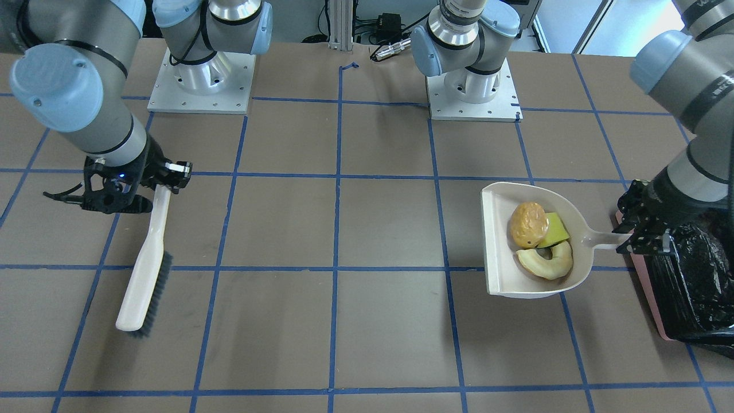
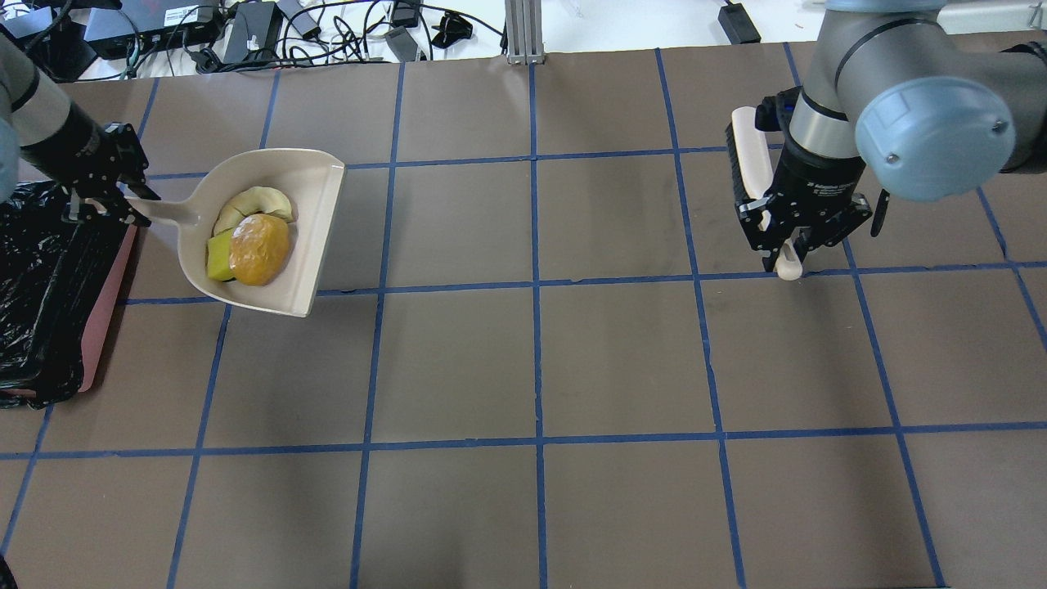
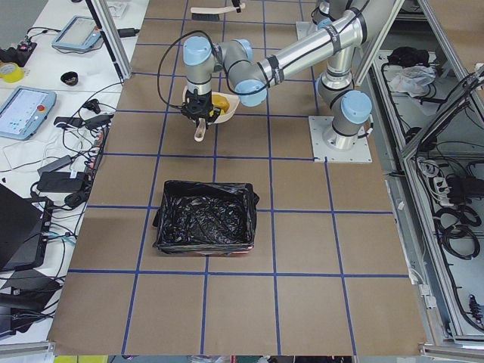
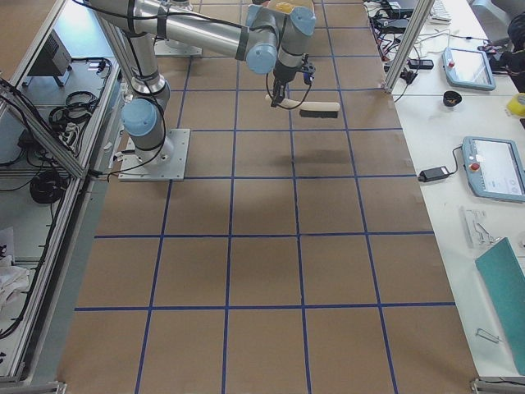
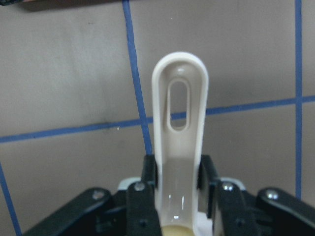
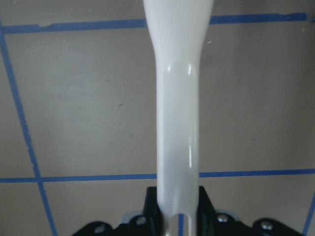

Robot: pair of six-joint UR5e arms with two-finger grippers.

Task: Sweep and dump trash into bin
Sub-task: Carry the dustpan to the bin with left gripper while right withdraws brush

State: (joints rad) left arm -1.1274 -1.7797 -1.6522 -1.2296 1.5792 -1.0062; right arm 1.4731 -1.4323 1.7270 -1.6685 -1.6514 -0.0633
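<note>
Trash (image 1: 545, 259) in the dustpan (image 1: 498, 252), at the edge of the bin (image 1: 697, 275); dump not yet done.
The lump (image 1: 528, 222), wedge (image 1: 556, 230) and crescent (image 1: 565, 265) lie loose and touching in the pan. I judge them light, and the glossy lump apt to roll. I therefore handle them only by the pan handle, which my left jaws pinch. My right jaws pinch the brush (image 1: 146, 269) handle, well apart over the counter (image 1: 378, 229).

dustpan (image 1: 498, 252): pale beige | walnut-like lump (image 1: 528, 222): glossy amber | wedge (image 1: 556, 230): bright yellow-green | crescent (image 1: 547, 264): pale cream | bin (image 2: 104, 321): pink | bin bag (image 2: 41, 286): glossy black | brush (image 1: 146, 269): beige handle, dark grey bristles | table (image 1: 378, 327): brown, blue tape grid | robot arms (image 1: 109, 135): silver, light-blue caps
</note>
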